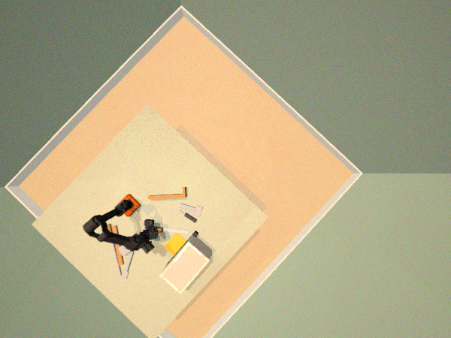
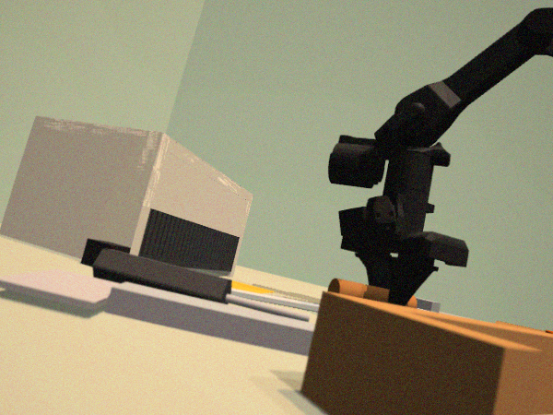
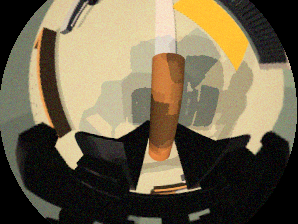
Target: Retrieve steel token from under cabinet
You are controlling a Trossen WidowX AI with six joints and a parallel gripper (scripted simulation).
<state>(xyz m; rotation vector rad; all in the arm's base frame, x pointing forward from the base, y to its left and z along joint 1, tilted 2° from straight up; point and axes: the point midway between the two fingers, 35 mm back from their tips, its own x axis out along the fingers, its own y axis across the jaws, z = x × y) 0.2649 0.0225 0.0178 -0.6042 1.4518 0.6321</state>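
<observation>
The token cannot be seen; the cabinet (image 2: pixel 184 184) shows only dark vent slots (image 2: pixel 189 242) at its foot. Before it lies the yellow marked area (image 1: pixel 175 243). The pincer (image 2: pixel 398 288) is clamped on the brown handle of a pale rod (image 3: pixel 164 19) pointing toward the cabinet over the counter (image 1: pixel 124 158).

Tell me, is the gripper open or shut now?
Shut on the brown-handled tool: the gripper clamps its handle, the pale shaft pointing ahead.

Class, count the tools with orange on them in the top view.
3: an orange L-shaped bar beyond the black arm, an orange straight strip partly beneath it, an orange-handled white rod in the end effector. The arm may hide others.
</observation>
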